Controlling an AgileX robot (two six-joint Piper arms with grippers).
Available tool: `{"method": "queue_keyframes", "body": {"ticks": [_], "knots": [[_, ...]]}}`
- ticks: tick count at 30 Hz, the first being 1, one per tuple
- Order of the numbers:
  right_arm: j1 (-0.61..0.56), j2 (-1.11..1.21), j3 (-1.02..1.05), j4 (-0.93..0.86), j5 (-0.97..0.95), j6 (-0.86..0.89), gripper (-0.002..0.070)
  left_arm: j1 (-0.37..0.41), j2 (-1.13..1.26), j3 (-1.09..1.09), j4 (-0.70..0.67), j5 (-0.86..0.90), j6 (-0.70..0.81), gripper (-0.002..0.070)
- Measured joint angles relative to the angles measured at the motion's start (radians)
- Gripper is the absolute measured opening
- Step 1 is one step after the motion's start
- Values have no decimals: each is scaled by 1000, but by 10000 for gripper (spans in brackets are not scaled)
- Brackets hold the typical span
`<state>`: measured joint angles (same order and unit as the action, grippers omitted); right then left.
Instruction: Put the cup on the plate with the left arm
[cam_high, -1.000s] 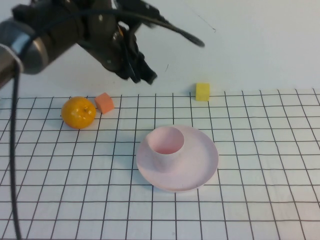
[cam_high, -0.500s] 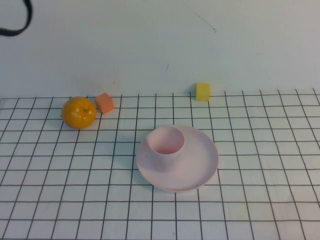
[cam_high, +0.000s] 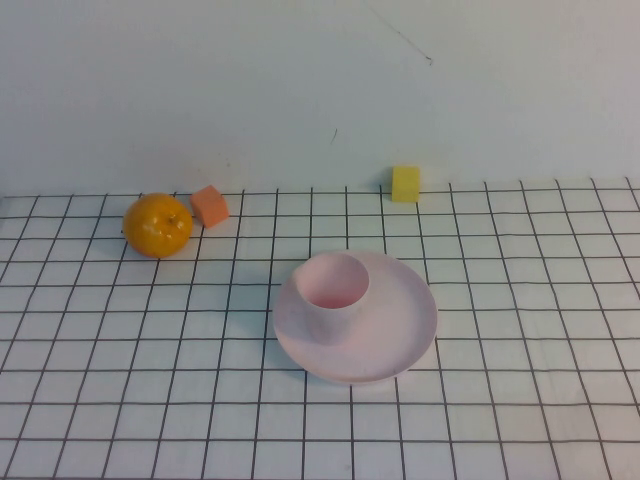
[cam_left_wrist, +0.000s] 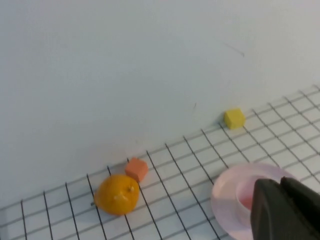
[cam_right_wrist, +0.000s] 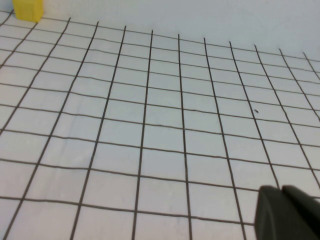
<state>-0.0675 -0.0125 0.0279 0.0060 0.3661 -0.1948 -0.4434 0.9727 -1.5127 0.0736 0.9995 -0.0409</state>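
The cup (cam_high: 335, 292) stands upright on the plate (cam_high: 400, 330), set toward the plate's left side with its base well inside the raised rim, so as I judge it the placing is done and nothing needs steadying. It sits free, and nothing of mine touches it. My left gripper (cam_left_wrist: 286, 210) is out of the high view; from my left wrist I see its fingers pressed together with only a thin seam between them, holding nothing, lifted clear with the cup and plate beyond and just past the fingertips. Closed and raised like that, they cannot brush the rim or tip the cup. Farther out from my left fingers lie an orange (cam_high: 157, 225) with a small orange block (cam_high: 209, 205) just beside it, and a yellow block (cam_high: 405, 184) near the back wall, all apart from the plate. My right gripper (cam_right_wrist: 289, 212) hangs over bare grid cloth (cam_right_wrist: 150, 125), fingers likewise together and empty, parked away from the work, with only the yellow block far off beyond its tips.
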Motion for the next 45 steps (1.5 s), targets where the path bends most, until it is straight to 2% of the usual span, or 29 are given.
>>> {"method": "queue_keyframes", "body": {"ticks": [5,9,12,18,25,28,33,40,45], "knots": [[0,0,0,0,0,0,-2,0,7,5,-7,96,0,-1],[0,0,0,0,0,0,-2,3,-4,10,-6,103,0,-1],[0,0,0,0,0,0,-2,34,-55,40,-13,98,0,-1],[0,0,0,0,0,0,-2,155,-252,200,-65,-86,-35,-1],[0,0,0,0,0,0,-2,383,-534,612,-214,-465,-39,-1],[0,0,0,0,0,0,-2,440,-642,814,-272,-562,-39,-1],[0,0,0,0,0,0,-2,452,-817,1157,-295,-718,-41,-1],[0,0,0,0,0,0,-2,446,-942,1498,-263,-999,-33,-1],[0,0,0,0,0,0,-2,397,-983,1535,-222,-939,3,-1]]}}
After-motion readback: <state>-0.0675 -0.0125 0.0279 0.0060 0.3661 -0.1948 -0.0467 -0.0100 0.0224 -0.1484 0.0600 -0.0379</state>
